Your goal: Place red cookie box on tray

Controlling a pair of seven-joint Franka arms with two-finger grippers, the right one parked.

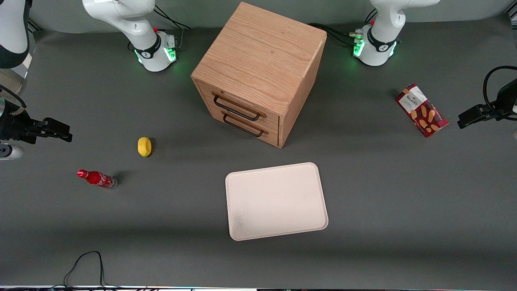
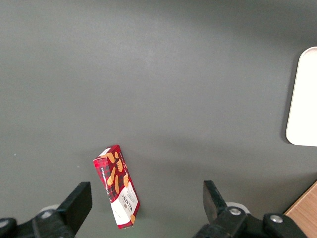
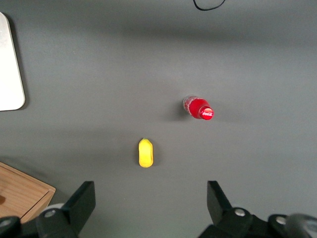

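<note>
Dark-red carton is what you're after: the red cookie box lies flat on the grey bench, toward the working arm's end, well apart from the tray, which sits nearer the front camera, in front of the wooden drawer cabinet. Nothing is on the tray yet, so you're at the very start of the job.

Your gripper hangs above the bench with its fingers spread wide and nothing between them. In the wrist view the box sits closer to one finger than the other, and it's skewed relative to them, so I'd guess you need to shift sideways and twist the wrist before coming down.

Handling-wise it looks like thin cardboard, probably light and a bit crushable (cookies inside won't love a hard squeeze). I'd pinch it across the narrow width, around the middle of its length, so it doesn't tip when lifted. The printed surface may be a little slick, so go with a firm but gentle close.

The small red soda bottle and the yellow lemon-looking thing are over at the parked arm's end, out of your way.
</note>
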